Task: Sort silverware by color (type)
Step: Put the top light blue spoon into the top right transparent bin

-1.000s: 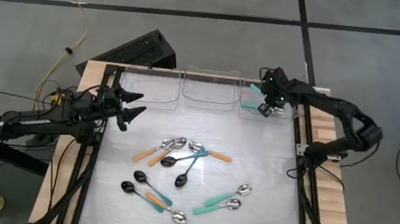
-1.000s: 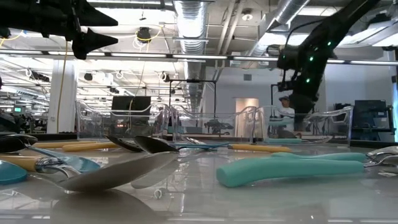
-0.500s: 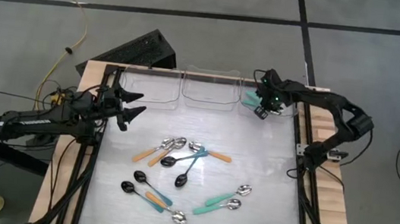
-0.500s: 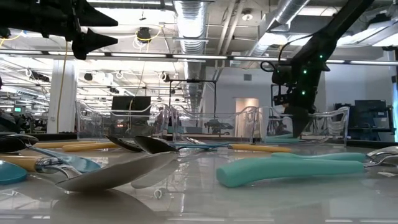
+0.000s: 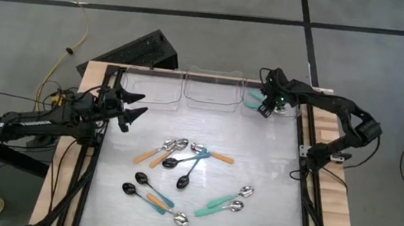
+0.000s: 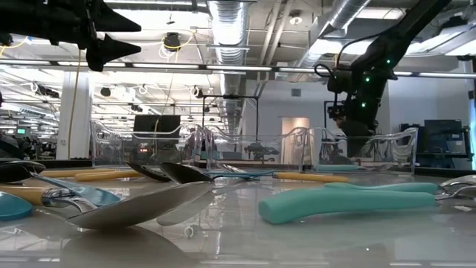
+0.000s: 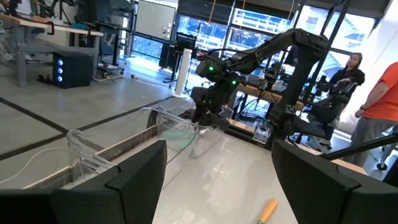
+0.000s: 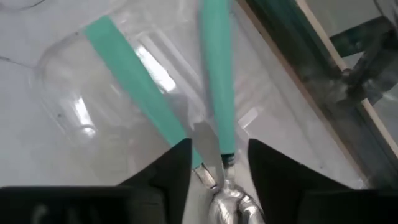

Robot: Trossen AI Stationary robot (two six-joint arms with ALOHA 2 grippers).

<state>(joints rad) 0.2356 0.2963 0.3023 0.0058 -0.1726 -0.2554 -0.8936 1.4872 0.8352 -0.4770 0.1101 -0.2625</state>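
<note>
The right hand (image 5: 264, 109) hangs over the right-most of three clear bins (image 5: 259, 99) at the table's (image 5: 272, 168) far edge. In the right wrist view its fingers (image 8: 165, 171) stand apart with a gap between them, and two teal-handled spoons (image 8: 214, 81) lie below on the bin floor, one blurred; whether the fingers touch either spoon cannot be told, but they do not clamp one. The left hand (image 5: 135, 105) waits above the table's left edge, near the left bin (image 5: 147, 91), its two fingers spread wide and holding nothing. The middle bin (image 5: 208, 94) sits between the other two. The remaining spoons lie loose on the shiny table surface: a cluster near the centre with orange-handled spoons (image 5: 152, 153), two black-bowled spoons with blue handles (image 5: 187, 174) and another orange handle (image 5: 221, 158); nearer the front, two black spoons with blue handles beside an orange-handled one (image 5: 167, 209); to the right, two teal-handled spoons (image 5: 223, 202) lying side by side. In the low view a teal handle (image 6: 346, 202) lies close to the camera. No brand, label or readable writing shows on any of the spoons, bins or arms. In the left wrist view, a person in an orange top (image 7: 379, 106) stands in the room beyond.
</note>
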